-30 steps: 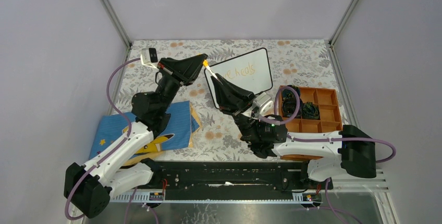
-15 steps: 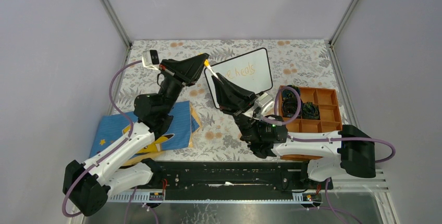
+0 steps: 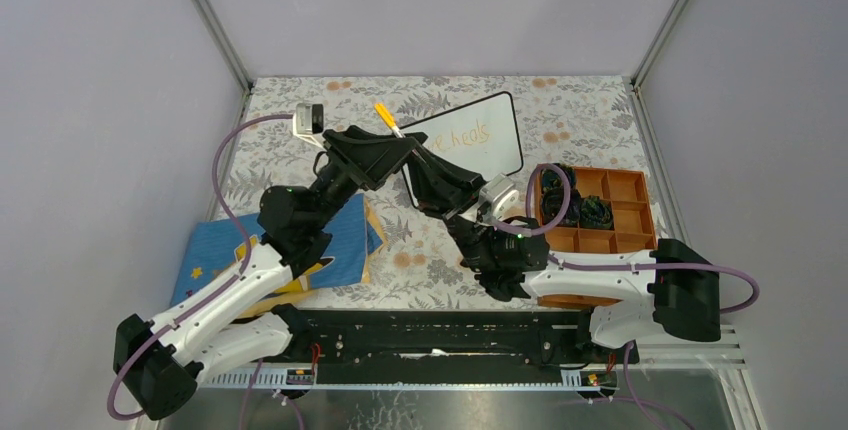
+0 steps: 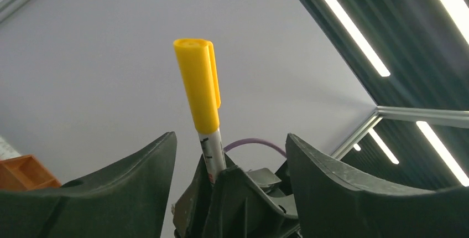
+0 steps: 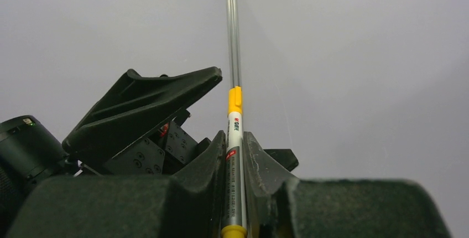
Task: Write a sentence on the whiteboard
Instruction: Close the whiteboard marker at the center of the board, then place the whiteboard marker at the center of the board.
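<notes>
The whiteboard [image 3: 500, 122] lies at the back of the table, the orange sentence [image 3: 468, 137] on it partly hidden by the arms. My right gripper [image 3: 414, 153] [image 5: 235, 138] is shut on the silver barrel of a marker [image 3: 385, 117] [image 5: 234, 138], which points up and away. Its yellow cap [image 4: 198, 83] is on. My left gripper [image 3: 396, 154] [image 4: 229, 141] stands open around the right gripper's tips, its fingers [image 4: 121, 182] wide on either side of the marker without touching it.
An orange compartment tray [image 3: 628, 212] with black items stands right of the board. A blue cartoon-printed cloth [image 3: 345, 235] lies at the front left under the left arm. The enclosure walls close in at the back and sides.
My left gripper, shut on the marker's capped end before, has opened and dropped down and right beside the right gripper. The marker stays in the right gripper.
</notes>
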{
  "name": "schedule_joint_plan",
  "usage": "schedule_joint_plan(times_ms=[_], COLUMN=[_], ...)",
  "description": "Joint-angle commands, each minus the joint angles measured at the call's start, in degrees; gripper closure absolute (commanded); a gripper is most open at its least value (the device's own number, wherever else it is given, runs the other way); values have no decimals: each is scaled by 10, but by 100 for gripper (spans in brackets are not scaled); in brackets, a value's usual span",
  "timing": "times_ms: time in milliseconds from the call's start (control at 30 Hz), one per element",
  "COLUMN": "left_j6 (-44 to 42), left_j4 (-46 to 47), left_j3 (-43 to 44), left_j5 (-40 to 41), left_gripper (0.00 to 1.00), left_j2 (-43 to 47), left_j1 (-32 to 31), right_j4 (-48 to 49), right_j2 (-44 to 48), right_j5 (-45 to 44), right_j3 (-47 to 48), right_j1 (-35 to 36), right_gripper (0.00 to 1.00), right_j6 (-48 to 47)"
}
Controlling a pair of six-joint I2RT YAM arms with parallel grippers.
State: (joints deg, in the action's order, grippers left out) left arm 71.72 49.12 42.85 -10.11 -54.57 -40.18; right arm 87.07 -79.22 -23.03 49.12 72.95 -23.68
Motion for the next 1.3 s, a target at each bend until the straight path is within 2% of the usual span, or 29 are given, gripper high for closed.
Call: schedule_joint_plan(times_ms=[0,167,300,433,633,1000,1267], left_j6=[-42,-72,-83,-82,-78,-75,-76], left_j4=[-29,-63,-77,-70,-51,-48,-47], left_j3=[22,28,25,22,32,37,31], left_j5=[-31,1,18,23,3,1,3], left_gripper=[18,17,21,32,40,63,84], left_j2=[16,40,50,51,35,27,29], left_j1=[-2,-2,3,6,7,7,6], right_j4=[4,-12,-18,-33,-38,-43,-44], right_j2=[25,44,63,82,87,86,87], right_j5=[11,25,29,37,36,39,33], right_j3=[14,-1,-16,-26,-32,-30,-36], right_j1=[-4,-4,-4,-4,-4,-4,-4], right_gripper=[100,100,100,100,100,100,100], right_j6=[7,25,49,74,87,91,93])
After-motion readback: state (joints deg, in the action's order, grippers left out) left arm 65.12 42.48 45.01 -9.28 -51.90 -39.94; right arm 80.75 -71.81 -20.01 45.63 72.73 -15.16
